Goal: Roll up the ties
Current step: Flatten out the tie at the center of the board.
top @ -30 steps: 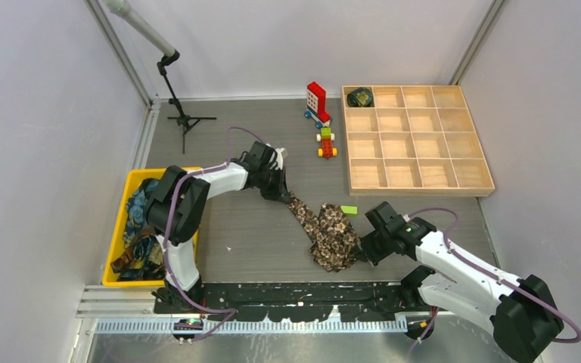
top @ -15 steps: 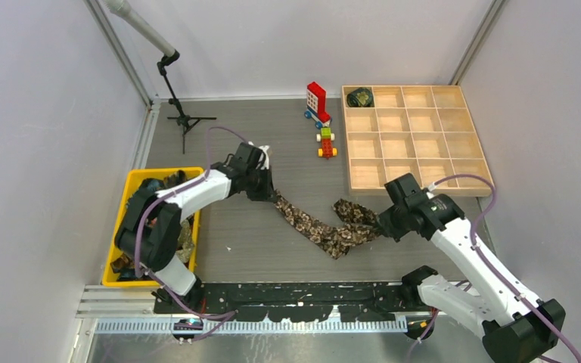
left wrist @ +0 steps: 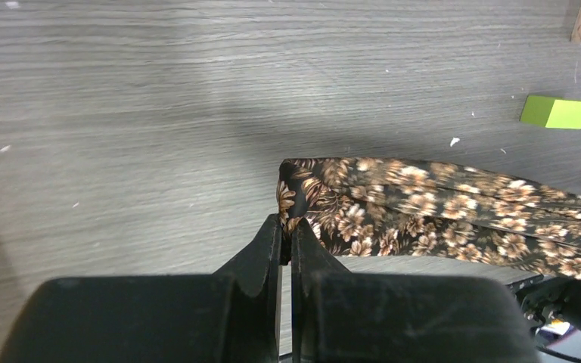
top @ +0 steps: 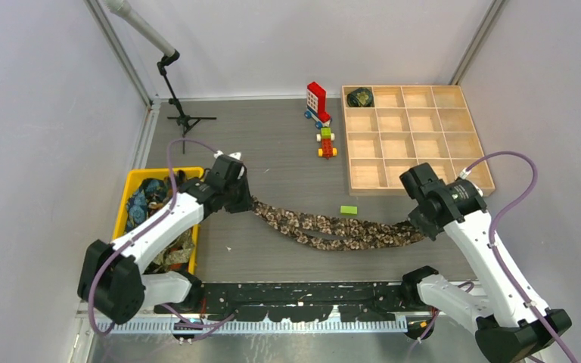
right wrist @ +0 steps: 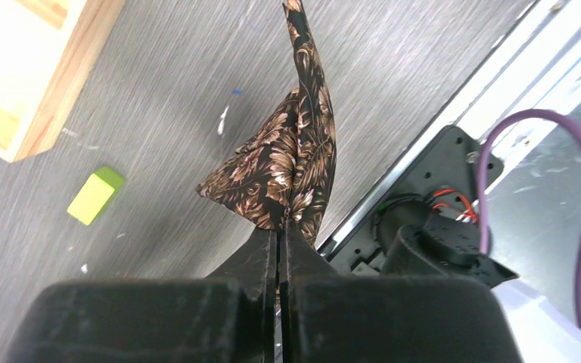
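Clamped the tie [top: 333, 229] endwise in left gripper [left wrist: 286, 228] and right gripper [right wrist: 281, 227] (shallow bites), risked slippage under harder pull

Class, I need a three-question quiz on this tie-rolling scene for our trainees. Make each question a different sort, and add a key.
1. True or false: the brown tie lies loose in a heap, held by nothing.
2. Which tray compartment holds the rolled tie? A far-left corner; B centre; C near-right corner.
3. Fill in: just beyond the brown tie lies a small green ___.
Key:
1. False. The left gripper and right gripper are each shut on one end, with the tie stretched between them.
2. A.
3. block.
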Robot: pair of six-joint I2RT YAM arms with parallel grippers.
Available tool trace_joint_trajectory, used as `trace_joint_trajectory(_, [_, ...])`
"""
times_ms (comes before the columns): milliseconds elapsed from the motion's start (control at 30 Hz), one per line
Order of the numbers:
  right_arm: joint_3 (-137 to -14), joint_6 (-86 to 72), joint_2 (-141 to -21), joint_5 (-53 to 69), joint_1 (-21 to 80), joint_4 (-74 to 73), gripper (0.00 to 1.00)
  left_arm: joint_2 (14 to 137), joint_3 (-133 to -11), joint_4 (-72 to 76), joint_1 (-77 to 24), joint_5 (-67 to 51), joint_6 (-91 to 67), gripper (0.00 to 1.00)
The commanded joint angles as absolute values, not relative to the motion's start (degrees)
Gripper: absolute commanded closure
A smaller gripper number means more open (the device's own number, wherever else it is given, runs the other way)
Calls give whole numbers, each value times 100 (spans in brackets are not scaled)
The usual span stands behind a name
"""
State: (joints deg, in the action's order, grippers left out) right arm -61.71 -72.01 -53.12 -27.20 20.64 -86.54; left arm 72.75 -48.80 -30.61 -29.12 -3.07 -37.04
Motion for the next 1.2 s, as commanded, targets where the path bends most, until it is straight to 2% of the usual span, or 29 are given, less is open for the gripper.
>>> trace_joint_trajectory(0, [-6436,-7005,-5650,-3535,1930,-9245,100,6663,-4912,-3879,-2870,561,-3922,100])
trace_joint_trajectory(167, [-6671,-6563,-6389,-3777,1792,-9147,100,6405,-4785,-4258,-2856,592,-4045,100])
trace_joint_trajectory(433, [-6910,-5700,-8309,-3104,1791,-8193,100,6337,-4305,-4333,-2771,781,-4271,100])
trace_joint_trajectory(633, [-6968,-5485,-8806,-2270,1801,-7216,91,6253,-4263,-4527,-2517,964,-4195,100])
trace_joint_trajectory(700, [-6966,-5342,-8902,-1915,1793,-6999,82,6213,-4258,-4633,-2438,1057,-4148,100])
trace_joint_trajectory(833, [-6829,-5052,-8931,-1159,1801,-6735,55,6126,-4222,-4816,-2332,1195,-4132,100])
trace_joint_trajectory(900, [-6752,-5042,-8818,-1191,1786,-6750,30,6101,-4210,-4816,-2321,1175,-4205,100])
trace_joint_trajectory(967, [-6697,-5067,-8618,-1492,1736,-6788,15,6112,-4218,-4843,-2322,1213,-4286,100])
trace_joint_trajectory(1033, [-6623,-5112,-8314,-1767,1544,-6771,7,6125,-4246,-4914,-2305,1301,-4349,99])
trace_joint_trajectory(1167, [-6169,-5016,-7493,-1800,954,-6237,6,5908,-4340,-5157,-2245,1571,-4527,98])
